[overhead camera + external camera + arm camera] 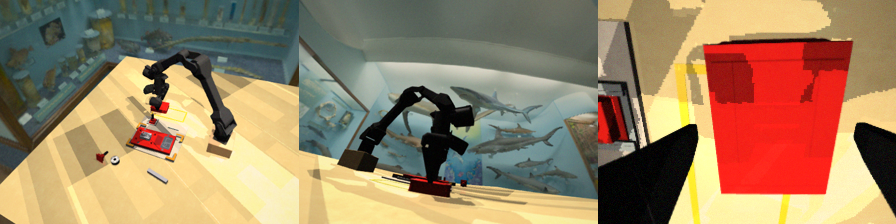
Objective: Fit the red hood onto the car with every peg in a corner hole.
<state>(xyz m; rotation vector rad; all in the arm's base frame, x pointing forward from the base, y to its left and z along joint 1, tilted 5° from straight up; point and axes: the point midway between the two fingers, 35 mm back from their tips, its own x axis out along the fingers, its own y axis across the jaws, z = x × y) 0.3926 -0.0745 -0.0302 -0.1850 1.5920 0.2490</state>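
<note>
End effector (773, 150) spread wide and grasping nothing, lowered over the red hood (775, 117), with one dark finger (653, 170) on each side of the shell and apart from it. The hood (161, 106) lies flat on the worktop (227, 186), partly inside a yellow outline (184, 116), just beyond the jig (172, 157) that holds the red chassis (157, 141) and its grey engine block (145, 135).

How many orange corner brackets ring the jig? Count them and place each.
4 on the jig plate: far left, far right, near left, near right. None seems hidden.
</note>
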